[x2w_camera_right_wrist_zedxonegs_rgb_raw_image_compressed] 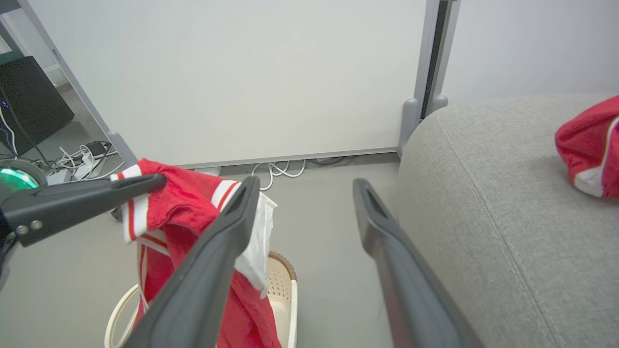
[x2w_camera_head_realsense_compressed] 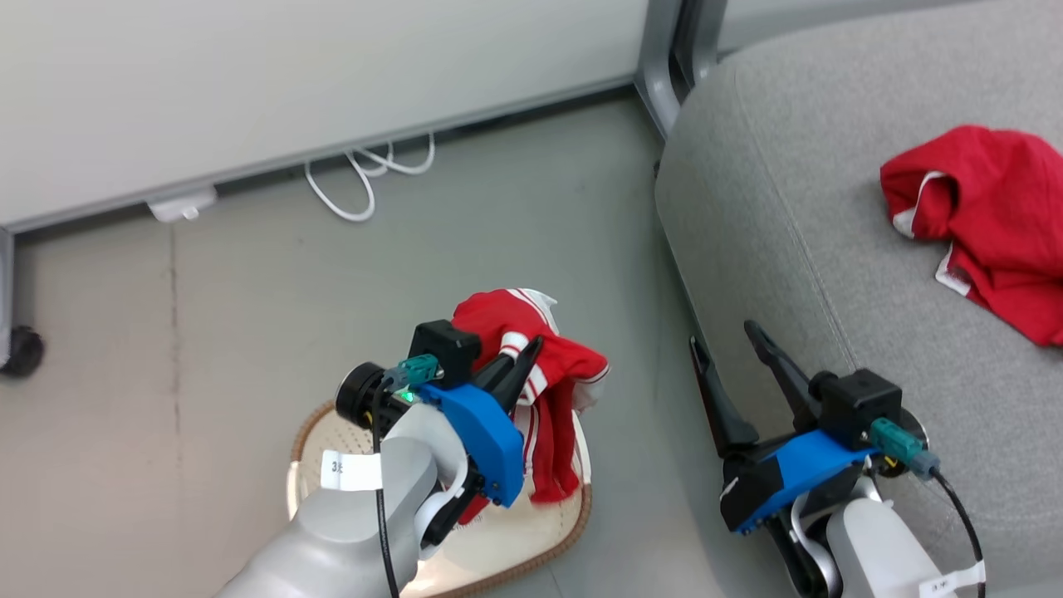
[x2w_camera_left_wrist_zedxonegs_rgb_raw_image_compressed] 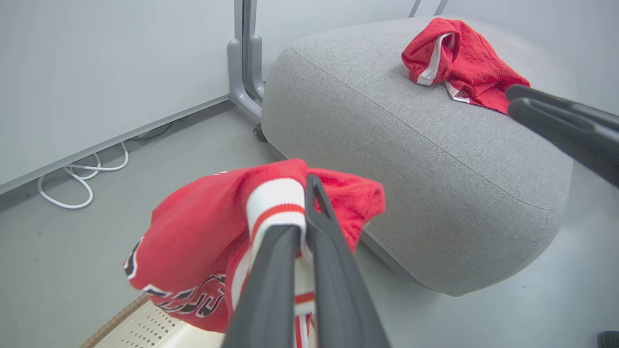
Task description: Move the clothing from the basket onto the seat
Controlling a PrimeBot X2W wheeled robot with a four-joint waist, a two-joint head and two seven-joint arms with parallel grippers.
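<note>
1. Jersey (x2w_camera_head_realsense_compressed: 573,365): red, with white striped trim and dark lettering. It hangs bunched from the left gripper (x2w_camera_head_realsense_compressed: 533,342), raised above the basket (x2w_camera_head_realsense_compressed: 587,502). The lower folds trail down toward the basket's inside. Can't tell whether the hem touches it.
2. Left gripper: jaws pinched together on the striped trim band, with cloth draping off both sides of the fingers.
3. Basket: on the floor (x2w_camera_head_realsense_compressed: 208,349), just left of the seat (x2w_camera_head_realsense_compressed: 772,216) and directly under the load.
4. Other red garment (x2w_camera_head_realsense_compressed: 988,216): crumpled on the seat top, far right.
5. Right gripper (x2w_camera_head_realsense_compressed: 722,334): jaws spread wide and empty, by the seat's near-left edge, apart from the jersey.
6. Step in hand, as judged: carrying the jersey right, onto the seat.
7. To do it well:
   - Lift until the trailing folds clear the basket rim and the seat's rounded shoulder.
   - Swing slowly. The pinch is on narrow trim and may slip.
   - Pass clear of the right gripper's spread fingers, which could snag the cloth.
   - Let go only once the cloth rests well in from the seat's edge, beside the other garment.
</note>
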